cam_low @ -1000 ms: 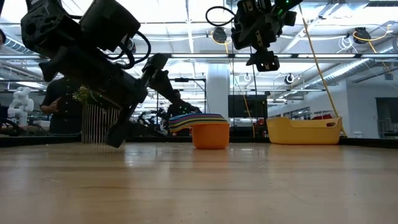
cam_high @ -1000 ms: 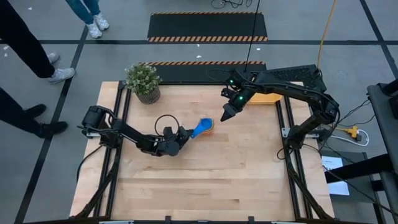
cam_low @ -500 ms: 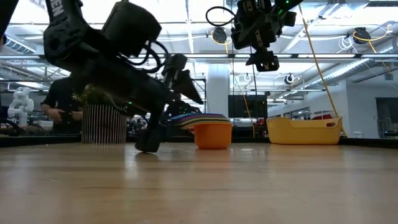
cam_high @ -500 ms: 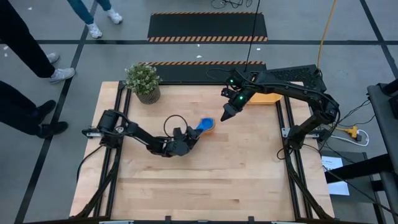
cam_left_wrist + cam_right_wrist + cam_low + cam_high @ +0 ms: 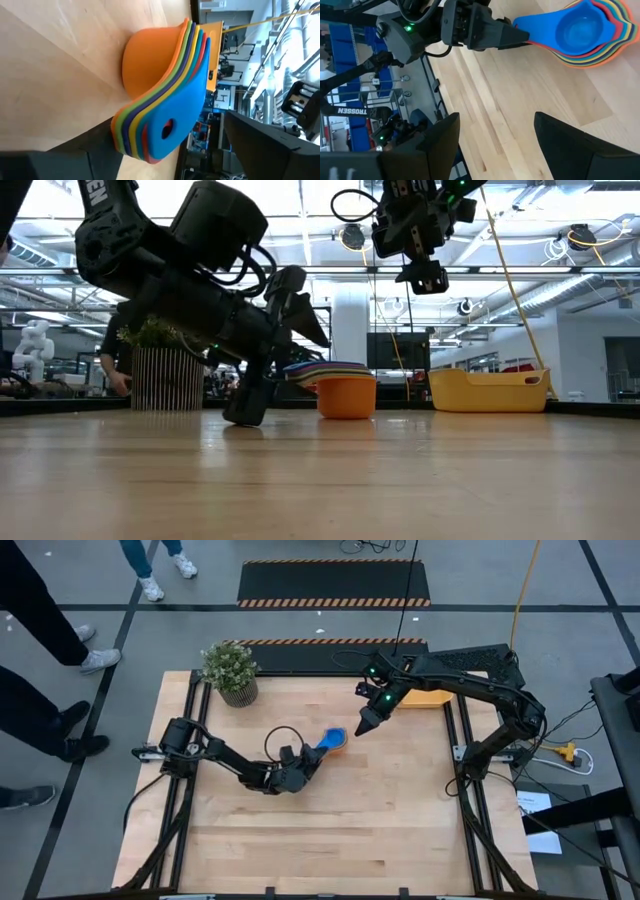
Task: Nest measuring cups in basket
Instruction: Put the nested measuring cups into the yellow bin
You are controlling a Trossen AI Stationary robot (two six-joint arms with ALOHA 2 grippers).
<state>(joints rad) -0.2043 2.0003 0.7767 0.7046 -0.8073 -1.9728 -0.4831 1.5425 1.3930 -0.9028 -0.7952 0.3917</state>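
The measuring cups (image 5: 333, 740) stand nested in one stack on the table's middle, orange bowl (image 5: 346, 397) outermost and blue on top. Their stacked handles (image 5: 160, 132) point toward the near left. My left gripper (image 5: 309, 756) lies low at those handles, open, with one finger above them (image 5: 300, 300) and the other below near the table (image 5: 250, 405). My right gripper (image 5: 362, 726) hangs open high above the cups' far right side (image 5: 425, 280). The yellow-orange basket (image 5: 488, 391) sits at the far right edge, partly under the right arm (image 5: 432, 698). My left gripper's fingers stand on either side of the stacked handles near their free end (image 5: 150, 150), coming nearly level from the near left. The lower finger (image 5: 75, 160) lies right by the handles' underside. I cannot tell whether it touches them. The stack rests on its orange bowl.
A potted green plant (image 5: 230, 670) stands at the far left corner. Bare wood lies across the near half of the table (image 5: 330, 830). People's legs and shoes show on the floor left of the table (image 5: 40, 730).
My left gripper has gone lower and toward the cups, from the near left, until its fingers straddle the handles. The stack has slid a little toward the right. My right gripper has kept still.
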